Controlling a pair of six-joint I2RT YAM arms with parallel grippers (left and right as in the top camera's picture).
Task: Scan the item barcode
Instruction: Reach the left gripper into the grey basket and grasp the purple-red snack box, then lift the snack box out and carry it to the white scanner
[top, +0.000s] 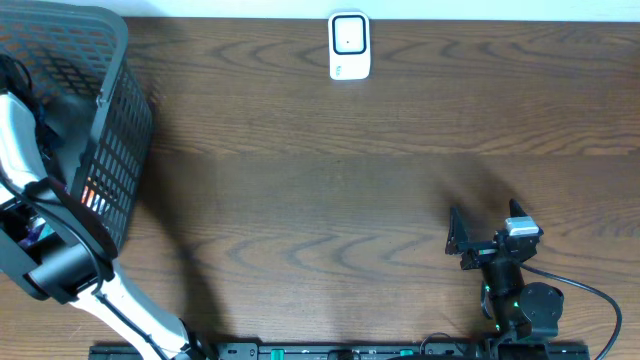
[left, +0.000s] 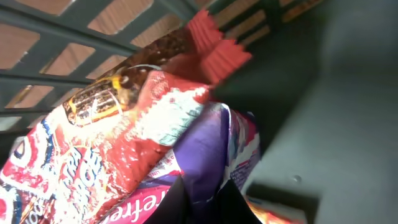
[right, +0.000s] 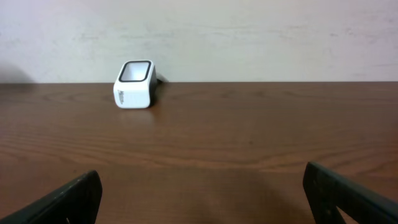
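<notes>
In the left wrist view my left gripper (left: 204, 184) is shut on a fold of a purple packet (left: 214, 140) inside the basket. A red snack packet (left: 106, 143) lies against it on the left. No barcode shows plainly on either packet. The white scanner (top: 349, 45) stands at the table's far edge, also seen small as the scanner (right: 134, 84) from the right wrist. My right gripper (top: 487, 224) rests low near the front right, open, with nothing between its fingers (right: 68, 199). In the overhead view the left gripper is hidden in the basket.
The dark mesh basket (top: 115, 120) fills the left end of the wooden table (top: 330, 190), and its wall (left: 323, 112) stands close beside the packets. An orange box corner (left: 273, 211) lies beneath them. The left arm (top: 45, 200) reaches into the basket.
</notes>
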